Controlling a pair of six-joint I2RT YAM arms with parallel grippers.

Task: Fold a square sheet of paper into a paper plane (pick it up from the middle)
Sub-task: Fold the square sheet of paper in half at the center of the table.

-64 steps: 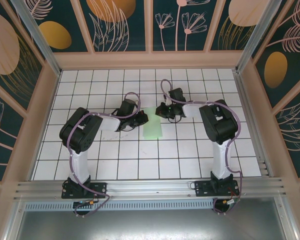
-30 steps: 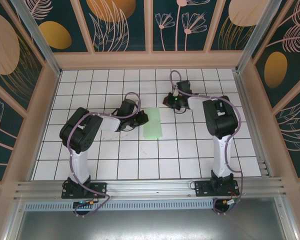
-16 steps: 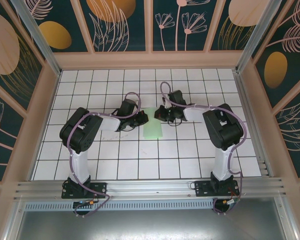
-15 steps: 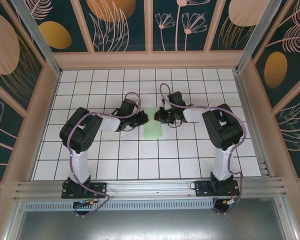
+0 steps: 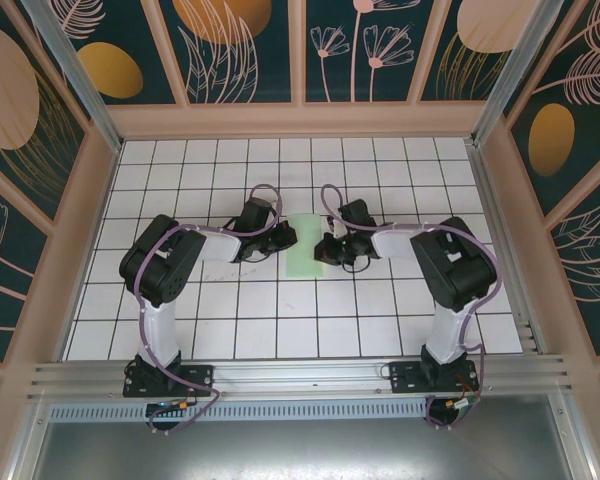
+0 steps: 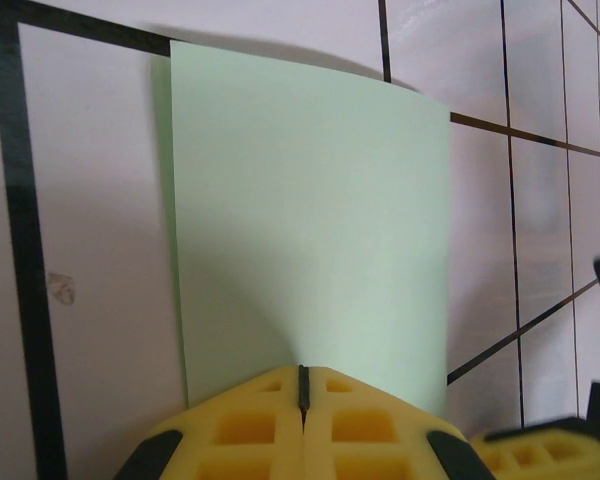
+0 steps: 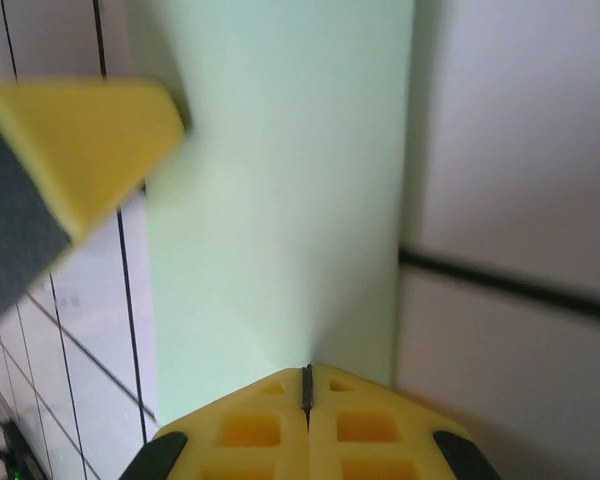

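The paper [image 5: 303, 265] lies flat in the middle of the table [image 5: 280, 320]. It looks like a folded rectangle, pale green. The left gripper [image 5: 288, 238] sits at the paper's 9 o'clock edge. The right gripper [image 5: 322, 250] sits at about its 3 o'clock edge. Both have their yellow fingers pressed tight together, with only a thin line between them. Each tip seems to rest on the paper's edge, but I can't be sure they touch it.
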